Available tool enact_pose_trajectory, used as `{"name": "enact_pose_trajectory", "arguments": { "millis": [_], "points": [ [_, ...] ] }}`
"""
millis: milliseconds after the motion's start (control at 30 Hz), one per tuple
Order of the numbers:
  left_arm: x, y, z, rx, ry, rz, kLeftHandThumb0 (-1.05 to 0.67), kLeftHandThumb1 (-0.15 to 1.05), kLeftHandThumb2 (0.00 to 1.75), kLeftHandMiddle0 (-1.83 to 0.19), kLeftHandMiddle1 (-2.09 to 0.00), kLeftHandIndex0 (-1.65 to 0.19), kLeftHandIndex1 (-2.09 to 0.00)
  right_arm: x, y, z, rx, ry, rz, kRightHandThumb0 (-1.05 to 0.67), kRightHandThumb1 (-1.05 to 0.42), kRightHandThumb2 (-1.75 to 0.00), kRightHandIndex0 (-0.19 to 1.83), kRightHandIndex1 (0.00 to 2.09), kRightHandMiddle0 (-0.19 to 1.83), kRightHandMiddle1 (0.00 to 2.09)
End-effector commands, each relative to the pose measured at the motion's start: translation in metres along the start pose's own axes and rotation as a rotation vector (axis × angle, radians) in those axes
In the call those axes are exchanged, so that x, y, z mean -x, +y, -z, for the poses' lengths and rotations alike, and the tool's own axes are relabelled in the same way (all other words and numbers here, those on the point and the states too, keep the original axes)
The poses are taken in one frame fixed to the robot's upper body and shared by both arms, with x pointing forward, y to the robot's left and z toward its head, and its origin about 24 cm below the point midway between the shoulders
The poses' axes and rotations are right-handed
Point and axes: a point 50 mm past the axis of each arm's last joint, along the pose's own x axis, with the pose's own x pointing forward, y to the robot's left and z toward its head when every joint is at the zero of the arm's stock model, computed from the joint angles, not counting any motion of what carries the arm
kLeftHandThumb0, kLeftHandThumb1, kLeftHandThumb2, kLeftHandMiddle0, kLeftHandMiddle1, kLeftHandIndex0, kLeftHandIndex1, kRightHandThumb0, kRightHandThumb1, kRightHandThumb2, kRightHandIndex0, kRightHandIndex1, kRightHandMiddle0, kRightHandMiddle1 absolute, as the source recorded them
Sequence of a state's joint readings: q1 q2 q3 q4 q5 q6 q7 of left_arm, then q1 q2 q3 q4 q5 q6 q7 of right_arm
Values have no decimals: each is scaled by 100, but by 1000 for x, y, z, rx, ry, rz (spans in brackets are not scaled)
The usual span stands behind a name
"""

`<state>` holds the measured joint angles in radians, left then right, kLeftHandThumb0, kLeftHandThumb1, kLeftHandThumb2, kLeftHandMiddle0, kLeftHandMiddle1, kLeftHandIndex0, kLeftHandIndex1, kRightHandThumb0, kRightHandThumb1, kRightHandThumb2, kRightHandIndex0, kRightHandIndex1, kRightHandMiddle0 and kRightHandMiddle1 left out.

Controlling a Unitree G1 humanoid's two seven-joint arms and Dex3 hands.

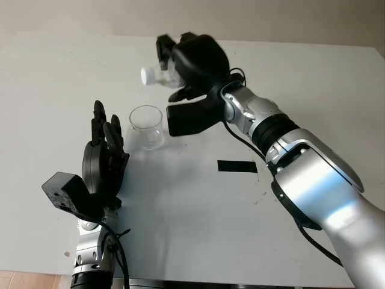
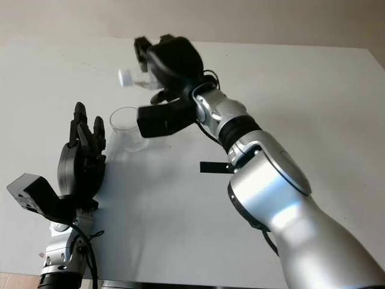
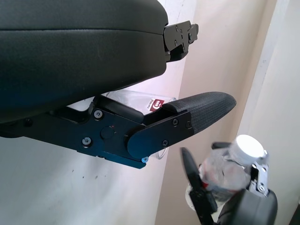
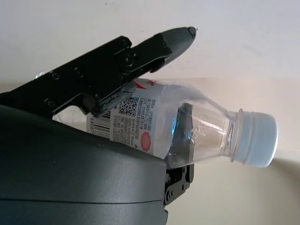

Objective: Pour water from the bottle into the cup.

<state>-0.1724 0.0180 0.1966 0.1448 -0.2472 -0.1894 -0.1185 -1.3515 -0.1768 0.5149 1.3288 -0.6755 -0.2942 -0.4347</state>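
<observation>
Nearest in the eye view, the left hand (image 1: 103,158) hovers released above the table (image 1: 180,205) beside one cup (image 1: 147,126), while the right hand (image 1: 191,63) grasps one bottle (image 1: 157,75) above it, body mostly hidden by fingers. From the right wrist, the bottle lies sideways with its cap (image 4: 257,139) on.

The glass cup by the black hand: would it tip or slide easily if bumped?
Probably. The cup looks thin, clear and empty, so likely light enough to slide on the smooth white table. It stands upright, taller than wide, so a knock near its rim might topple it. The left hand is open beside it, not touching.
</observation>
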Motion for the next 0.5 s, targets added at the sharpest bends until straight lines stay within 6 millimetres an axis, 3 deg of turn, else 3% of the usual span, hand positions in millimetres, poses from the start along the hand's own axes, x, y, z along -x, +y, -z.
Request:
{"name": "enact_pose_trajectory", "arguments": {
  "millis": [0,100,233,467],
  "points": [
    [5,5,6,-5,27,-9,-77,105,79,10,-5,17,-5,3,-4,11,-117,58,24,-18,-97,-33,113,209,94,209],
    [6,6,6,-7,29,-10,-77,105,78,10,-6,17,-5,9,-3,25,-336,149,34,-18,-94,-33,123,209,113,209],
    [6,6,7,-5,34,-4,-77,105,78,10,-5,18,-5,20,2,42,-571,235,24,-18,-97,-29,123,209,124,209],
    [6,10,4,-25,35,-8,-78,105,79,10,-6,17,-6,53,7,68,-933,316,-32,-18,-104,-21,128,209,129,209]
  ]
}}
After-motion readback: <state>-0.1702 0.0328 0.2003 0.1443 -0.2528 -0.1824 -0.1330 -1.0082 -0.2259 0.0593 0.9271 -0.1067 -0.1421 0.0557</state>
